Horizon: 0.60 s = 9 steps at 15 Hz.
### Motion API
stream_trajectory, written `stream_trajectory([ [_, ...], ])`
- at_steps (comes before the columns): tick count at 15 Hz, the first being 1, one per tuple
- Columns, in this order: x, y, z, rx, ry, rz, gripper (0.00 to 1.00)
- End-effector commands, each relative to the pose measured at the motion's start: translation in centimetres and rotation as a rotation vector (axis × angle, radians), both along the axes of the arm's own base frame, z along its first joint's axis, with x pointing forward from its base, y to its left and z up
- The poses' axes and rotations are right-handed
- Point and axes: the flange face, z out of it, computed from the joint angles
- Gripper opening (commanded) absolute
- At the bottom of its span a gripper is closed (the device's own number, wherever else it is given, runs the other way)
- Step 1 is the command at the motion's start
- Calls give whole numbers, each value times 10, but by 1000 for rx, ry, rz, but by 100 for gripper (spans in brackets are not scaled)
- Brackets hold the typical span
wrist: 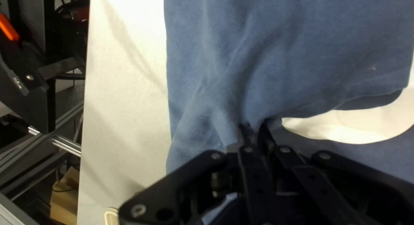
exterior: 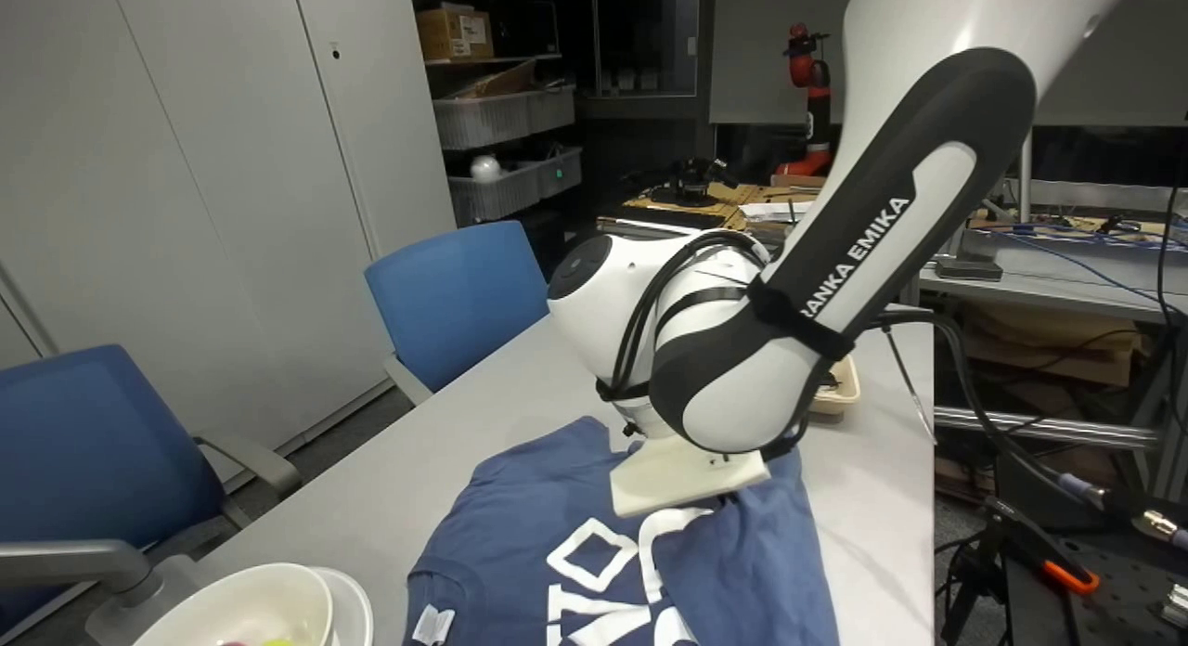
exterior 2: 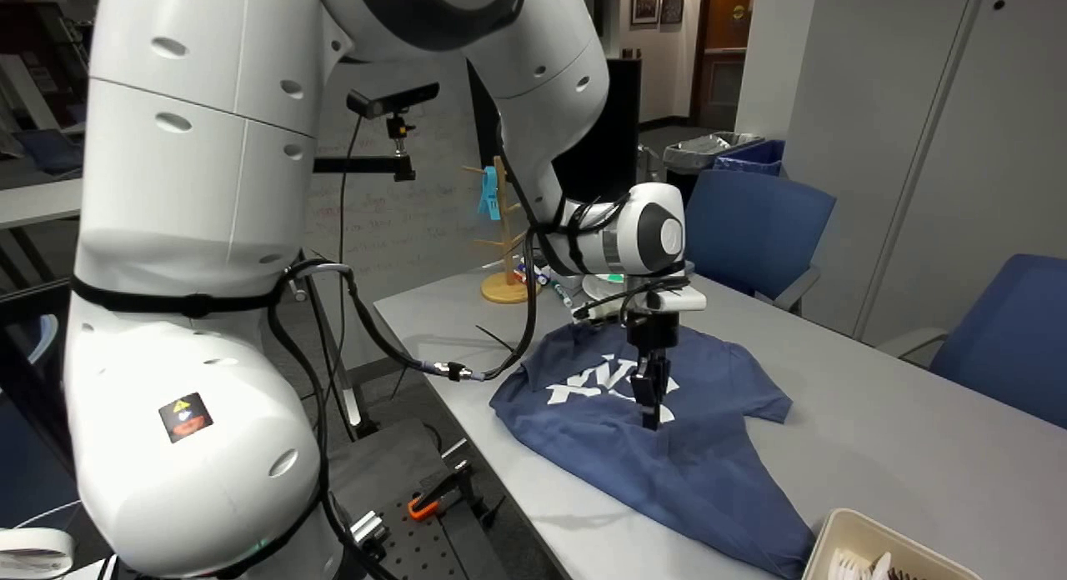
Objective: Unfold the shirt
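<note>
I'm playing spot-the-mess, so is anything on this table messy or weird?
Yes, the shirt: part is folded over, hiding some of its white letters, and creases run to the shut gripper. It looks rumpled, not flat. I see no spill.

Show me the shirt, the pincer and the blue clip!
Shirt (exterior 2: pixel 642 457), in an exterior view, on plain cloth.
Pincer (wrist: pixel 254 128), in the wrist view, between its fingertips.
Blue clip (exterior 2: pixel 489 190), in an exterior view, on its middle.

The mostly white arm (exterior: pixel 914 154) bears EMIKA lettering (exterior: pixel 876 230) — cables (exterior: pixel 640 321), straps (exterior: pixel 803 325) and gripper (wrist: pixel 255 125) black.
</note>
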Motion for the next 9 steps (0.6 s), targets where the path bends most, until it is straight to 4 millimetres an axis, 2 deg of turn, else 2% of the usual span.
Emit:
stream_trajectory([
  [1,-6,-2,8,21,-13,7,0],
  [9,-13,2,8,78,26,-63,1],
])
